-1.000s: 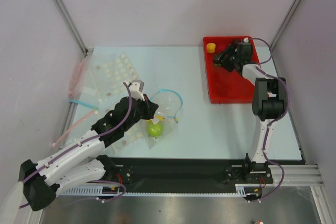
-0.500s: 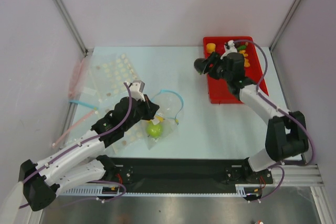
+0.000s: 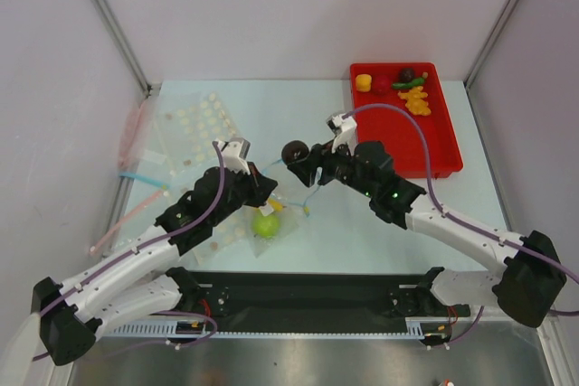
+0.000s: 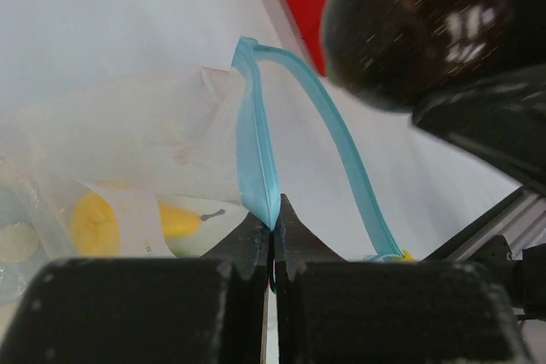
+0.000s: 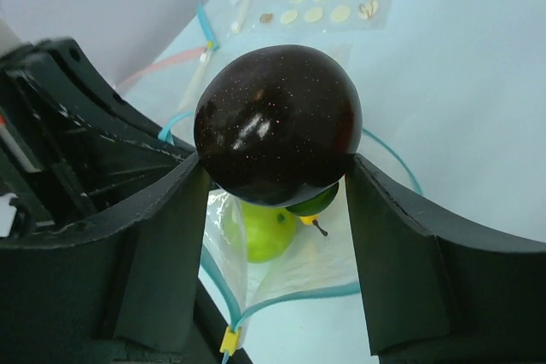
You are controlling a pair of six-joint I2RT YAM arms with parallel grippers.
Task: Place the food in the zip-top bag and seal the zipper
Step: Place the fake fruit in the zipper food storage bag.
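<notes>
Pinching zipper (image 4: pixel 256 147) in left pincer (image 4: pixel 273 226); clamping dark purple ball (image 5: pixel 275 121) in right pincer (image 5: pixel 277 172), with green apple (image 5: pixel 263 234) beyond its tips.

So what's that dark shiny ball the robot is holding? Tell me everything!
The dark purple, almost black ball is round, smooth and glossy like hard plastic, with tiny pale speckles and bright reflections. The right gripper pinches it on two sides between black fingers; nothing else touches it. It hangs above the open mouth of the clear plastic bag with a light-blue strip, where a green apple lies.
</notes>
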